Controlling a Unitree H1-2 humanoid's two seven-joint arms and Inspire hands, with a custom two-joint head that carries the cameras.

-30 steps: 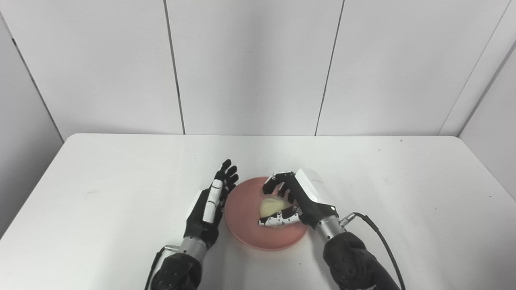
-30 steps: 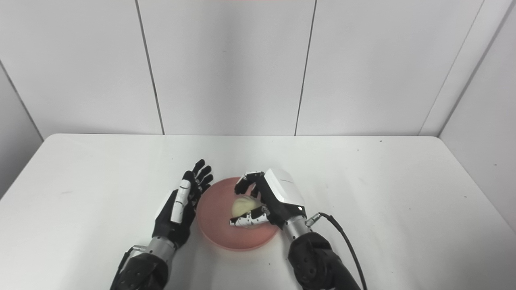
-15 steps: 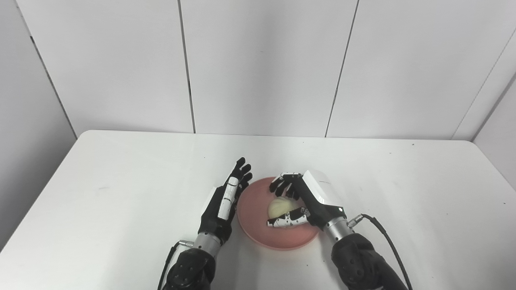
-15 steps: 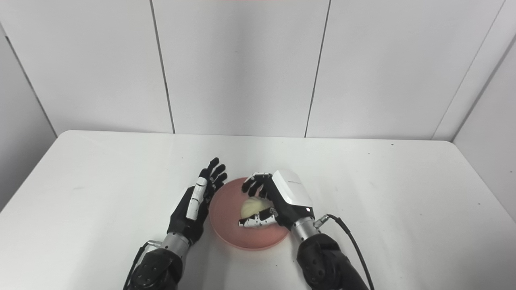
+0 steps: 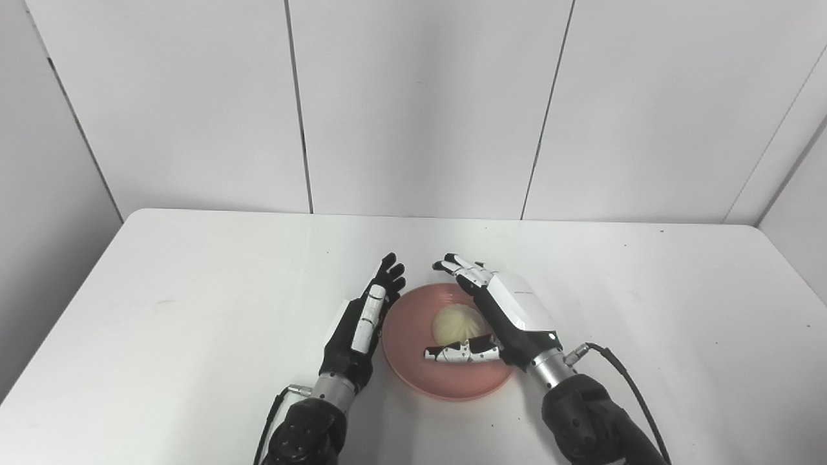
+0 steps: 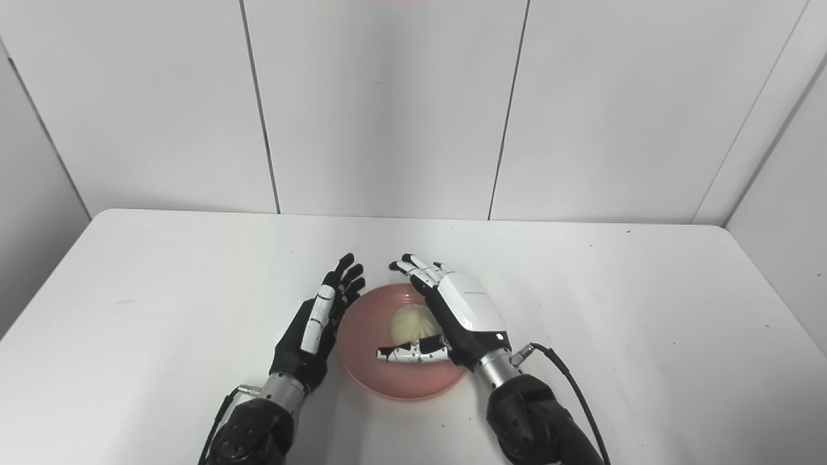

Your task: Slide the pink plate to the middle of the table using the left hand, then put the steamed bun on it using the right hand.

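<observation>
The pink plate [image 5: 413, 374] lies on the white table [image 5: 194, 290] near the front middle. The pale steamed bun [image 5: 453, 323] rests on it. My right hand [image 5: 504, 316] is open above the plate's right side; its fingers [image 5: 462, 268] stretch out past the bun and its thumb lies in front of the bun, no longer closed on it. My left hand [image 5: 362, 323] is open, edge-on against the plate's left rim, holding nothing. The same scene shows in the right eye view: plate [image 6: 362, 368], bun [image 6: 409, 322], right hand [image 6: 462, 313], left hand [image 6: 316, 323].
A black cable [image 5: 630, 387] runs from my right wrist off the bottom edge. White wall panels stand behind the table's far edge [image 5: 413, 216]. Bare tabletop lies on both sides of the hands.
My right hand's fingers have opened and let go of the bun, which now rests on the plate. The camera shifted between the oldest frames and now. The left hand holds still.
</observation>
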